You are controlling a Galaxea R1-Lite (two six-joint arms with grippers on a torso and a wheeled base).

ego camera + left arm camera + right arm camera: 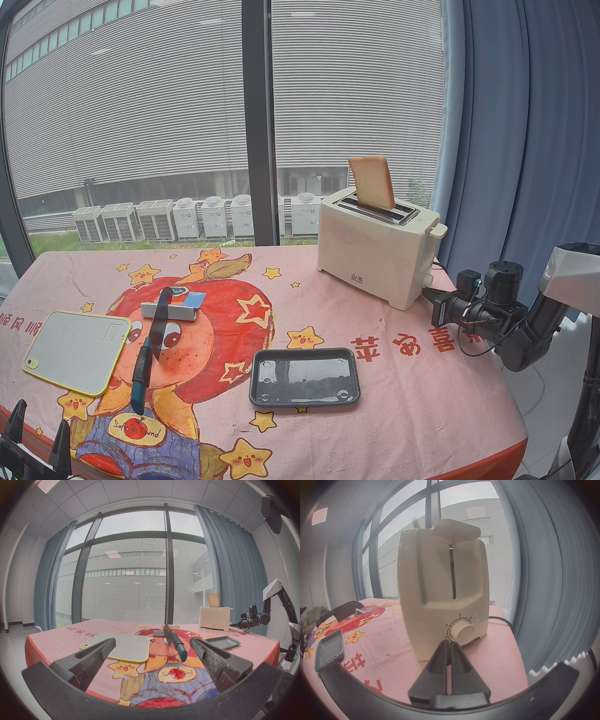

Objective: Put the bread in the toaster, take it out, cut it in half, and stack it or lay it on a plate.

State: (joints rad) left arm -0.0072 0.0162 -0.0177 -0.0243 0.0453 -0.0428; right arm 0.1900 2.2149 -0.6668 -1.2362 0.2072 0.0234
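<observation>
A slice of bread (372, 181) is popping up tilted out of the slot of the cream toaster (375, 250) at the back right of the table. The toaster's lever (455, 530) sits at the top of its slit, above the dial (462, 632). My right gripper (449, 649) is shut and empty, its tip just short of the dial at the toaster's end (429, 292). My left gripper (153, 647) is open and empty at the table's front left corner (37, 428). A knife (147, 350) leans with its blade on a small holder (169, 310), beside the cutting board (76, 351). A black plate (305, 377) lies empty in front.
A power cord (500, 620) runs from the toaster toward the blue curtain (519, 137) at the table's right edge. The window is right behind the table. Open tablecloth (406, 400) lies between the plate and the right edge.
</observation>
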